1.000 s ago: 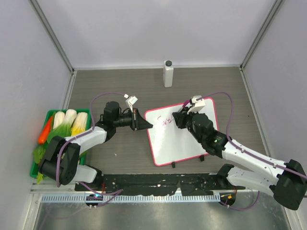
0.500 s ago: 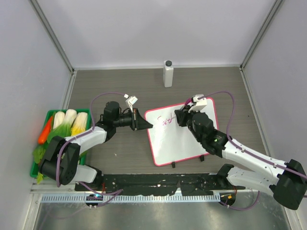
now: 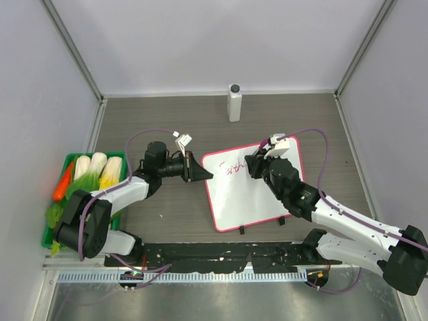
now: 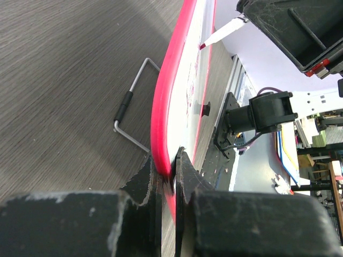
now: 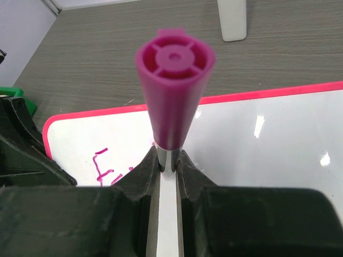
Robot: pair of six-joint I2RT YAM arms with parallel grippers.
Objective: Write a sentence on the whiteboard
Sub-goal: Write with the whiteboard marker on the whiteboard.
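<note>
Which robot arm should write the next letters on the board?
Right. The right gripper is shut on the marker, its tip at the whiteboard beside the writing. The left gripper is clamped on the whiteboard's edge, steadying it.

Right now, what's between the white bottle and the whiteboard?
Nothing, just bare tabletop between the bottle and the whiteboard. The top view shows it, and the right wrist view agrees.

The gripper (image 5: 168,160) is pinching a magenta marker (image 5: 174,85) (butt end toward the camera) over the board (image 5: 268,134), pink strokes (image 5: 103,167) showing left.
</note>
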